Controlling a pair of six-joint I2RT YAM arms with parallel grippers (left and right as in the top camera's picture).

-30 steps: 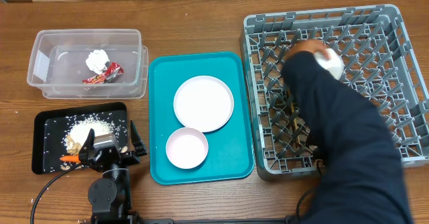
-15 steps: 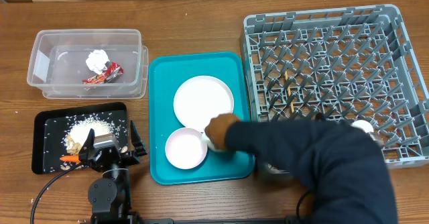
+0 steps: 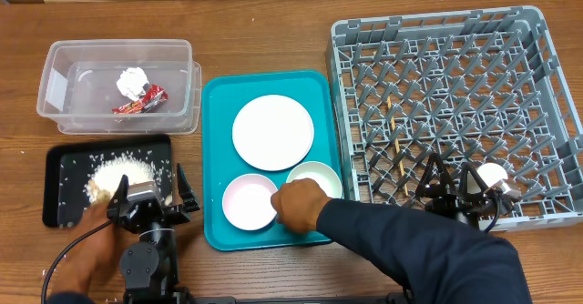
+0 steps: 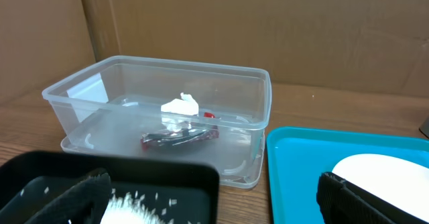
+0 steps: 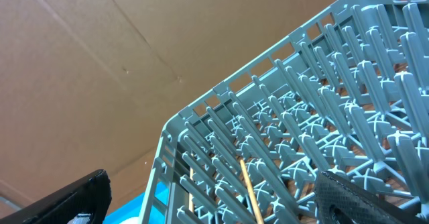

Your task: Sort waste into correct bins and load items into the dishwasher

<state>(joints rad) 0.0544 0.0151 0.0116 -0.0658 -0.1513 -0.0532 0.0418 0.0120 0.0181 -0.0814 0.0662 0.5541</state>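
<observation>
The clear tub [image 3: 64, 67] holds the crumpled tissue [image 3: 132, 81] and red wrapper [image 3: 138, 102]; the left wrist view shows the tub [image 4: 100, 90], tissue [image 4: 181, 105] and wrapper [image 4: 177, 137]. The black tray [image 3: 64, 172] holds pale food scraps [image 3: 118, 172]; no carrot shows. My left gripper [image 3: 150, 197] is open and empty at the tray's front right. The grey dish rack [image 3: 547, 86] holds chopsticks [image 3: 398, 147] and a small cup [image 3: 492, 174]. My right gripper [image 3: 453, 175] is open and empty at the rack's front, next to the cup.
The teal tray [image 3: 219, 113] holds a large plate [image 3: 272, 132] and two bowls [image 3: 250, 201] [image 3: 314, 178]. A person's dark-sleeved arm [image 3: 410, 249] reaches in from the front right, hand between the bowls. Another hand [image 3: 86, 254] is at the black tray's front left corner.
The person's arm left the rack and came to the teal tray, where a second bowl now sits. The cup now rests at the rack's front. A hand appeared by the black tray; the carrot is gone from view.
</observation>
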